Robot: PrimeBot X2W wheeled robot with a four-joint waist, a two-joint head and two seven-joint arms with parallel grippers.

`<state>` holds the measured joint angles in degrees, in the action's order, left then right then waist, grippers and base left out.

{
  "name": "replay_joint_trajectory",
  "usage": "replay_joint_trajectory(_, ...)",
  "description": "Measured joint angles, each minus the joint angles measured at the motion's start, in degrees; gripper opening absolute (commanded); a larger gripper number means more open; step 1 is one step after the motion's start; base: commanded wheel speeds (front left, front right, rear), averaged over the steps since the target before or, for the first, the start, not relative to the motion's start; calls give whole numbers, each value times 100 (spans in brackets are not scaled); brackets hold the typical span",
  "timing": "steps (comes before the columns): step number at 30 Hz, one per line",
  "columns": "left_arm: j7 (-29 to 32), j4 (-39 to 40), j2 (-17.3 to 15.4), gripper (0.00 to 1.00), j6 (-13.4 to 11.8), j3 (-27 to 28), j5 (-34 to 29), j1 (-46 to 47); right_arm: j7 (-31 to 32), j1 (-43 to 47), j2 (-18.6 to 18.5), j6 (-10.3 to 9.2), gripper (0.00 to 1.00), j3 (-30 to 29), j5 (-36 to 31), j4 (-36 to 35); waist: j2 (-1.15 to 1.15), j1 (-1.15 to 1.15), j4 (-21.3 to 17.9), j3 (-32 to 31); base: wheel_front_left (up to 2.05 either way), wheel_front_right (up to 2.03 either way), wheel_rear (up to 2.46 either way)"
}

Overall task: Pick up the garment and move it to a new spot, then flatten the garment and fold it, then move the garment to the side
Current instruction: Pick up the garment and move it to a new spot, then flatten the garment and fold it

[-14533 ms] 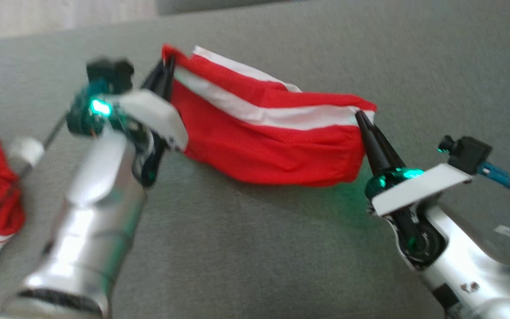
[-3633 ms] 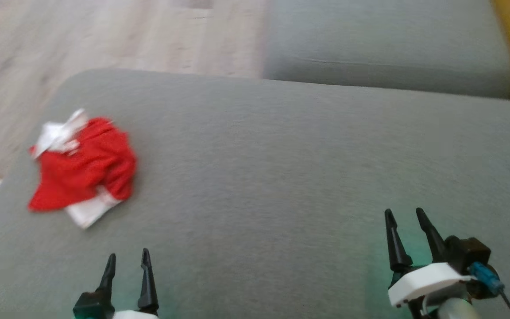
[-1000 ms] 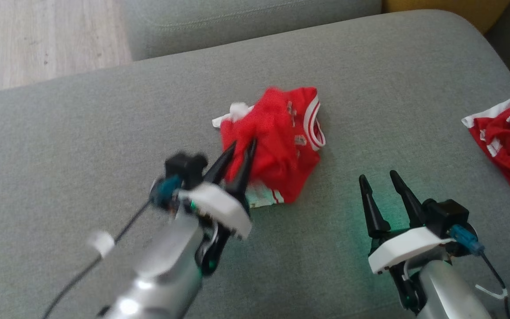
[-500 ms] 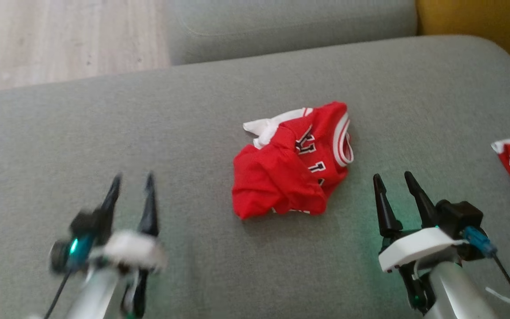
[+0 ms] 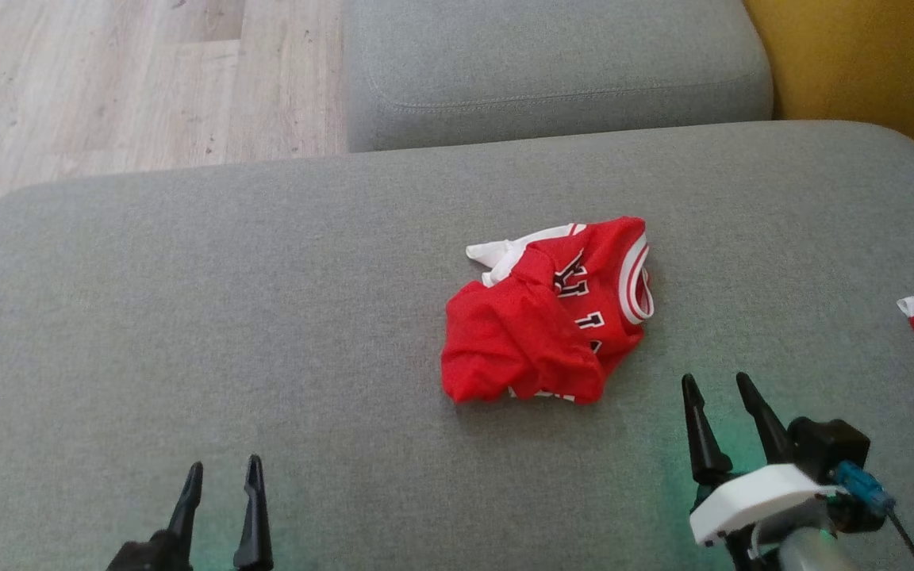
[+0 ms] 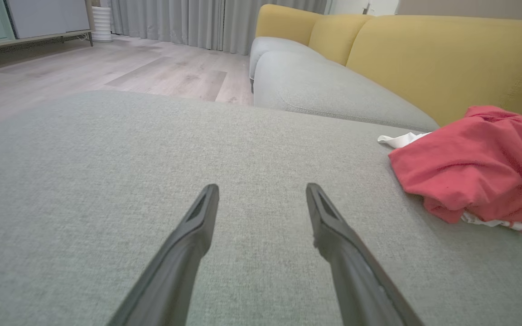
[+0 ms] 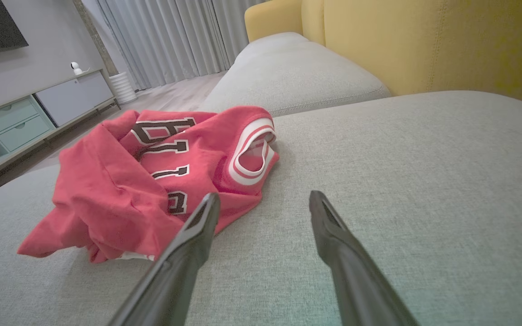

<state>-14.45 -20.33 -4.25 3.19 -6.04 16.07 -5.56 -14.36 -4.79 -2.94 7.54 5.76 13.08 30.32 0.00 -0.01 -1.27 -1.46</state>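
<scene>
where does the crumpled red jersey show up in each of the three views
Head view: the red jersey lies just right of centre, on the big grey cushion.
Left wrist view: the red jersey is at the right edge, mid-height.
Right wrist view: the red jersey is left of centre, lettering and white-trimmed opening facing the camera.
Shared landmark: the second grey cushion beyond it, also seen in the left wrist view and the right wrist view.
</scene>
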Motion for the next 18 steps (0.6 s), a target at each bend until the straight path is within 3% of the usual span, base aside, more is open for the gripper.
replay_joint_trajectory(12, 0, -15, 127, 100, 270, 46, -249, -54, 0, -3, 8, 0, 100, 99, -100, 233, 0, 1, 16, 76, 0, 0, 0)
replay_joint_trajectory(18, 0, -78, 130, 100, 286, -168, -140, 44, 0, -862, -5, 0, 100, 218, -115, 907, 0, 1, 121, 232, 0, 0, 0)
